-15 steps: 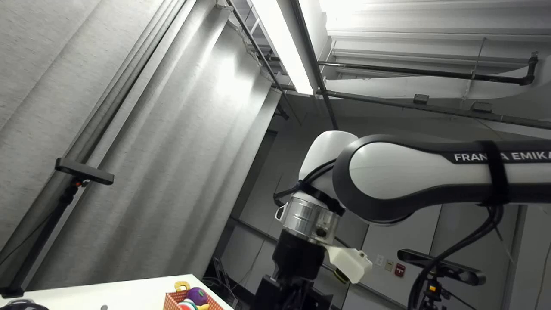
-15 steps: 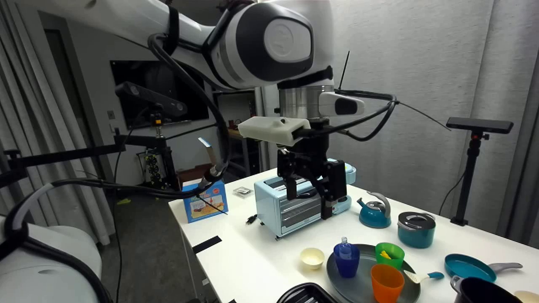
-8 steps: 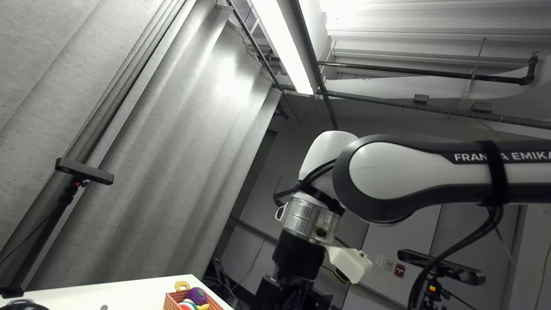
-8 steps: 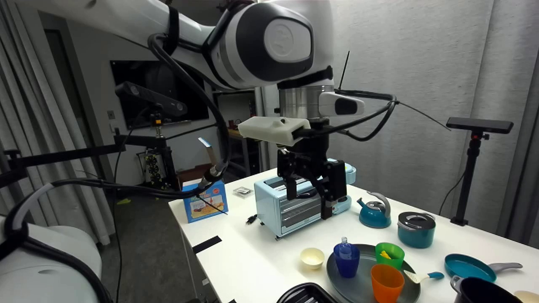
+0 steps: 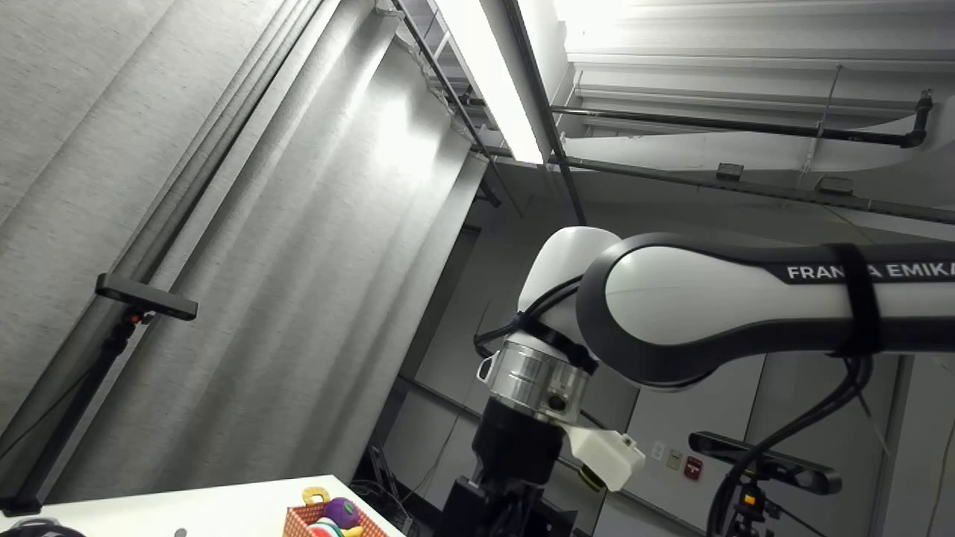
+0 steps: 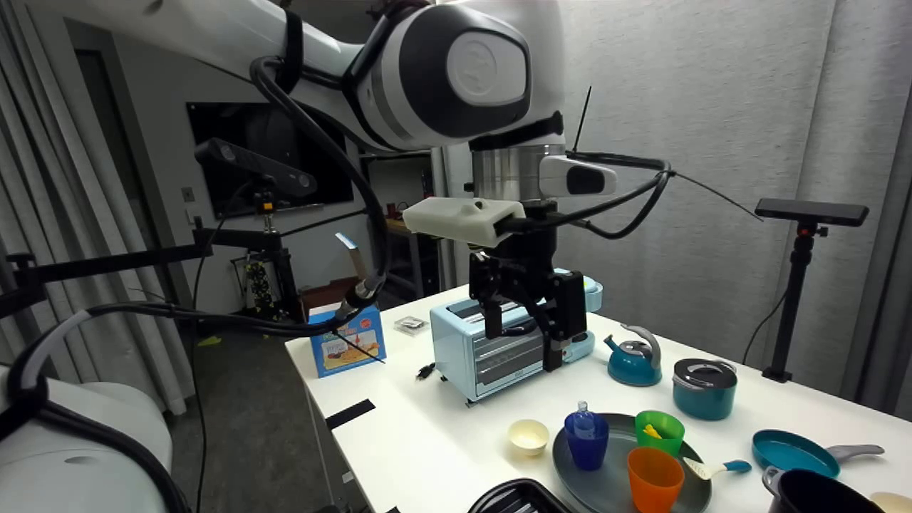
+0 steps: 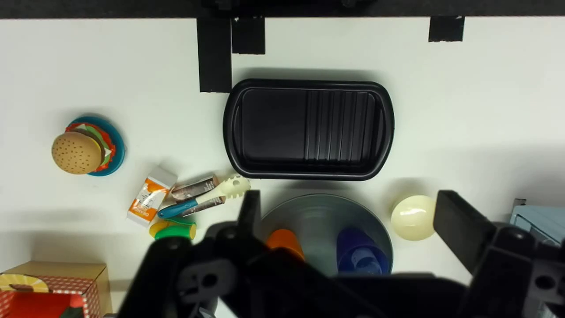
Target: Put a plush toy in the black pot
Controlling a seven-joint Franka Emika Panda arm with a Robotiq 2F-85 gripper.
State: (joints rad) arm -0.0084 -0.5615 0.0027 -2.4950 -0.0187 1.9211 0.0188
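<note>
Claw (image 6: pixel 523 345) up in the air above the white table (image 6: pixel 442 456), jaws spread well apart, with the toaster (image 6: pixel 502 367) behind it in an exterior view. Over in the red checked basket (image 5: pixel 297 523), seen in an exterior view, sits a round purple toy (image 5: pixel 342 512), a yellow piece (image 5: pixel 352 532) just beside it, though whether it's plush I can't tell. And the black pot (image 6: pixel 819 493) stands near the blue-green pan (image 6: pixel 794 454), partly cut off at the bottom edge.

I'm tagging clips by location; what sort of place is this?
Probably a robotics lab: there's a Franka-branded robot arm, a mounted twin-lens camera and an exposed overhead pipe.
</note>
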